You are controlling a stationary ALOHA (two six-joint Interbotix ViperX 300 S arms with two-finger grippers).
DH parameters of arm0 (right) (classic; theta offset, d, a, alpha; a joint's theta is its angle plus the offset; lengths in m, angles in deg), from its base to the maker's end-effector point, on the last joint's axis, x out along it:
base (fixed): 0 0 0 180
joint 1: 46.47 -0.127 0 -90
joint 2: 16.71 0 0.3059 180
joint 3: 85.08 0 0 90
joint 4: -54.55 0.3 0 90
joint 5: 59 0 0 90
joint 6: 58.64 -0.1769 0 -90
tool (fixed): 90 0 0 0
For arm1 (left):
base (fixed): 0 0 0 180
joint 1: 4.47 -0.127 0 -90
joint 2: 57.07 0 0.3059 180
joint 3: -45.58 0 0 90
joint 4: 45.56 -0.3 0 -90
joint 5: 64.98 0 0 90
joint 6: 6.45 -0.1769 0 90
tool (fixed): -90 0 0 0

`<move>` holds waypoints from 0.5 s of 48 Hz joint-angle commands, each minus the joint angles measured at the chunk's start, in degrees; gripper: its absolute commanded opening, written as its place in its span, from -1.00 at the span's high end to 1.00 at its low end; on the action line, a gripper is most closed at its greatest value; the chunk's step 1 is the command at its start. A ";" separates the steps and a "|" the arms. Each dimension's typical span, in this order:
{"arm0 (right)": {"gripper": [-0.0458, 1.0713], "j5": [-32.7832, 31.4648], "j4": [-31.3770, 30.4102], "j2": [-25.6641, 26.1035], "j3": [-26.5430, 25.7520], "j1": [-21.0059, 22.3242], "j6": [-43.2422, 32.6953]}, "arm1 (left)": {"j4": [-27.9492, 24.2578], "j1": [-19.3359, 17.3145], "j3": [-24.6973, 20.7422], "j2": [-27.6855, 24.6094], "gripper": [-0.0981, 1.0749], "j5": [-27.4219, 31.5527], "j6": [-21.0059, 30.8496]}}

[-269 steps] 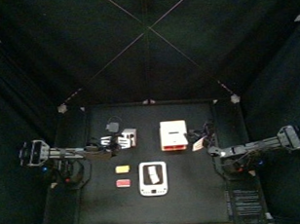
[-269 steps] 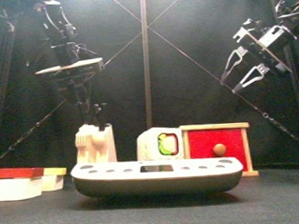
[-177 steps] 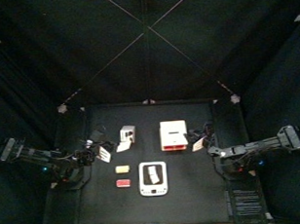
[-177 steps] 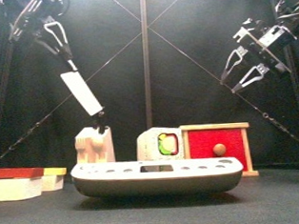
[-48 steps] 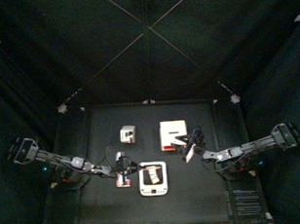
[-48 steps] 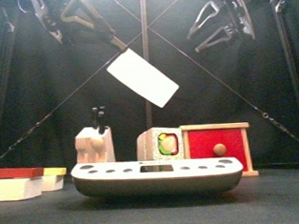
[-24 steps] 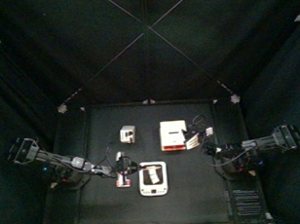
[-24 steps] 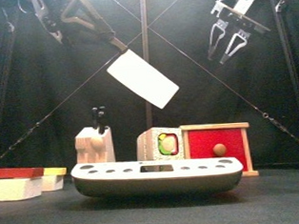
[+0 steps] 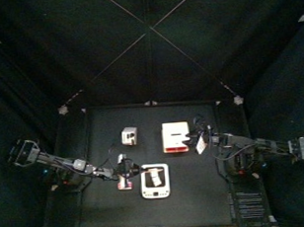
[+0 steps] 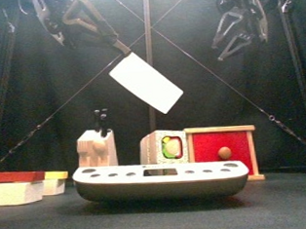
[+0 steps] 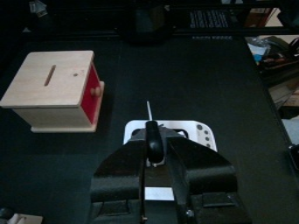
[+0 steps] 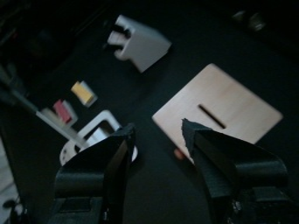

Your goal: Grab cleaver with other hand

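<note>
Black curtains close in a small black worktop (image 9: 102,124). Above its middle the left gripper (image 11: 152,156) clamps the cleaver (image 10: 146,82) by the handle; the front view shows the broad blade tilted, while the left wrist view shows only its thin edge. The right gripper (image 12: 156,140) hangs open, empty, over the wooden box (image 12: 222,112). The knife block (image 10: 98,149) is partly hidden behind the white tray (image 10: 160,181).

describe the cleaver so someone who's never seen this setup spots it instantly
In the front view, look above the white tray at the table's front edge, up toward the left end effector. The cleaver hangs there in mid-air, handle clamped, blade slanting down toward the middle. It is the only flat white rectangle off the table.
</note>
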 commanded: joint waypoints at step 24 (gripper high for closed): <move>-0.56 37.00 21.53 -0.97 15.38 -5.71 30.76 | -0.35 -0.09 -4.22 -0.09 -0.02 -0.09 0.18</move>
